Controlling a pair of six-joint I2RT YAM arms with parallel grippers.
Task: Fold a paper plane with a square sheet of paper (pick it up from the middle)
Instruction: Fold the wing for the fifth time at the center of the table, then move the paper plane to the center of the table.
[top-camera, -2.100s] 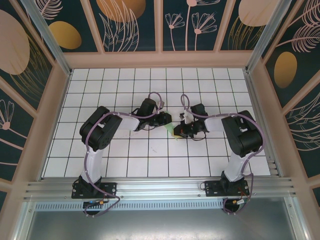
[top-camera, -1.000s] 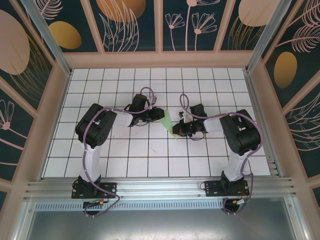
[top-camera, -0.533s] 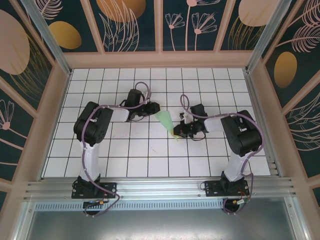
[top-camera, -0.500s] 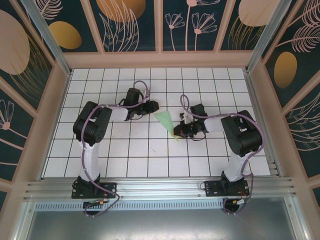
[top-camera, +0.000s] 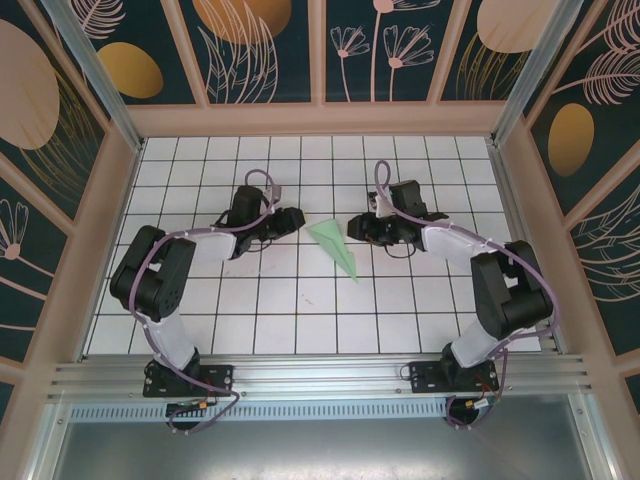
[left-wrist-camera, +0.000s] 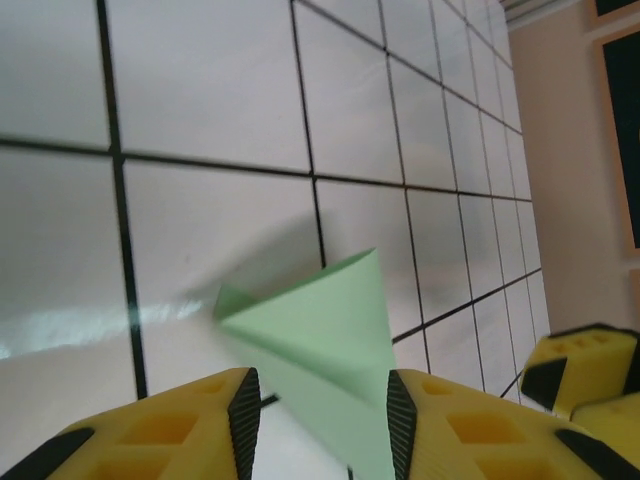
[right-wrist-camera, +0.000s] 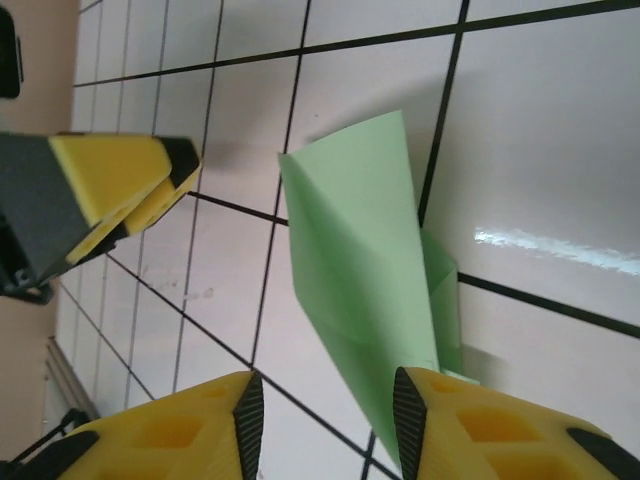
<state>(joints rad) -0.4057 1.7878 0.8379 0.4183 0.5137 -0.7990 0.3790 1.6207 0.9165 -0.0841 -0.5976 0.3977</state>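
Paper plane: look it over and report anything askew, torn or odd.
The paper plane lies on the table between the left gripper and the right gripper, held by neither. Its wide end does not sit flat: one side stands up off the grid and casts a shadow. No tear shows.

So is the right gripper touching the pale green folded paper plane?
Cannot tell. In the right wrist view the paper plane passes behind one finger of the right gripper; neither contact nor gap is plain.
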